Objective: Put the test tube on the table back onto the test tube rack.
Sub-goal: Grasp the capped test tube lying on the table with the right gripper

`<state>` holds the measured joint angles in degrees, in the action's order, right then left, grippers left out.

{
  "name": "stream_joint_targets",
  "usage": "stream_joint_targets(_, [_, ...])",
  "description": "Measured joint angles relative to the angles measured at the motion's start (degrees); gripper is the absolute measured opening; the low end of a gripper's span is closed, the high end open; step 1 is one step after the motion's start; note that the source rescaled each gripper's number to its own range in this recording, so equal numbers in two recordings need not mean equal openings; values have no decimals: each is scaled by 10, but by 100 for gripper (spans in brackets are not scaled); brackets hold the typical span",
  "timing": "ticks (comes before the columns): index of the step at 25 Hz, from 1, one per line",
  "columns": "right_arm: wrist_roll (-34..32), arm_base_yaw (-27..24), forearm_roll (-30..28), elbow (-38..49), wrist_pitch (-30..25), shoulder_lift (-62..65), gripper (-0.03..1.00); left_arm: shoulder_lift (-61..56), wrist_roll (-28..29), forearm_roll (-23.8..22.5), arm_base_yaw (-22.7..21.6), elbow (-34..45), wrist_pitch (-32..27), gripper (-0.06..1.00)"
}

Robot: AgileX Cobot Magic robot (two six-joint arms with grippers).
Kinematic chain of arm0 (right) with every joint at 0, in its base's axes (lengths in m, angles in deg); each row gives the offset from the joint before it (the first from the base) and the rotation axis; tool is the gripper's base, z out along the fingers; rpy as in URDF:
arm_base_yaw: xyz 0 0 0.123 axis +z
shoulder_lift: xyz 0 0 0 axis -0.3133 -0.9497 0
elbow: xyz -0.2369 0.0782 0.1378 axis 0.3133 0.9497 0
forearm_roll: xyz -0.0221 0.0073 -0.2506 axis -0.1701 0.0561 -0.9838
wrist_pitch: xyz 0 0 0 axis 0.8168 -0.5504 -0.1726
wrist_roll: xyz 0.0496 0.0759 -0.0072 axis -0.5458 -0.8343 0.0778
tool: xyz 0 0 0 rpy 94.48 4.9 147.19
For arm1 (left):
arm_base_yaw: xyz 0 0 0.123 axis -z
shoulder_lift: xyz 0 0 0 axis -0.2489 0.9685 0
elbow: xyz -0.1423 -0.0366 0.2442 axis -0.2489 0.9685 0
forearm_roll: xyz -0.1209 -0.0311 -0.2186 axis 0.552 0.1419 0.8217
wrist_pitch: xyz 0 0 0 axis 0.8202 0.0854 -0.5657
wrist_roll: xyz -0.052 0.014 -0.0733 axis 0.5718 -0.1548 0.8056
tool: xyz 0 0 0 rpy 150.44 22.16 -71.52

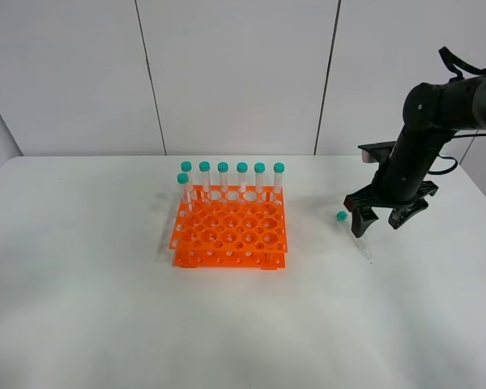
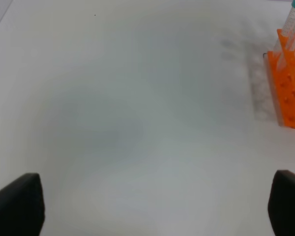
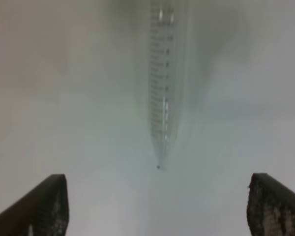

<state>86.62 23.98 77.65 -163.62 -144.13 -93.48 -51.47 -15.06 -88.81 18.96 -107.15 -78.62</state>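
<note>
Tube (image 3: 163, 93): flat on table (image 1: 89, 292), 3 o'clock of rack (image 1: 227, 247), well apart from it. In the high view its long axis runs 11–5 o'clock, cap (image 1: 341, 215) at 11, tip at 5.
Right gripper (image 1: 377, 228): spread, over the tube, tip pointing between its fingers.
Left gripper (image 2: 152, 216): spread, over table.
Room: bare table between tube and rack, and on to the 6 o'clock edge.

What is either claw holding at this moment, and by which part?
Nothing. Both claws stand open: the right claw is over the test tube lying on the table, not touching it; the left claw is over the table alone.
</note>
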Motion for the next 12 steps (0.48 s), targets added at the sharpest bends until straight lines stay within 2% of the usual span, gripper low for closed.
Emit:
stream_joint_targets(3, [0, 0, -1, 0, 20, -8, 87, 0, 0, 0, 0, 0, 0, 100])
stream_joint_targets(12, [0, 0, 7, 0, 32, -57, 87, 0, 0, 0, 0, 0, 0, 100])
